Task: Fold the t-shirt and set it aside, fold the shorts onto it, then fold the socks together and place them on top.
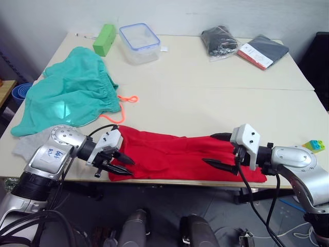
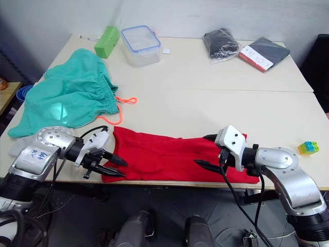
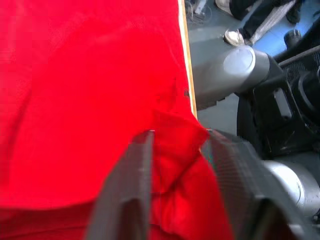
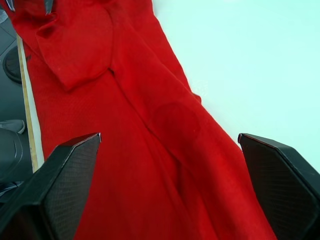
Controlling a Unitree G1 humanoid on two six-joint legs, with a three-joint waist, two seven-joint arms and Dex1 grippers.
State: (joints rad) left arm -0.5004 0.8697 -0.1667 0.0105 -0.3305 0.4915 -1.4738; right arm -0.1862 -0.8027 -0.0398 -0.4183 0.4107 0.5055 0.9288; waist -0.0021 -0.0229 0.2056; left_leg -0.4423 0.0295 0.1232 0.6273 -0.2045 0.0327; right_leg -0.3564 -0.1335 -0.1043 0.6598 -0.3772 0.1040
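T-shirt (image 1: 175, 157): lying stretched in a long band along the near edge of the counter (image 1: 216, 103), between the two arms.
Left end effector (image 1: 125, 165): letting go of a bunched fold at the shirt's left end, fingers opening over the red cloth.
Right end effector (image 1: 218, 150): resting at the shirt's right end, fingers spreading wide over the cloth, gripping nothing.
Shorts (image 1: 69, 92): sprawling on the far left of the counter, orange drawstring trailing toward the shirt.
Socks (image 1: 30, 143): grey cloth peeking out at the shorts' near edge.
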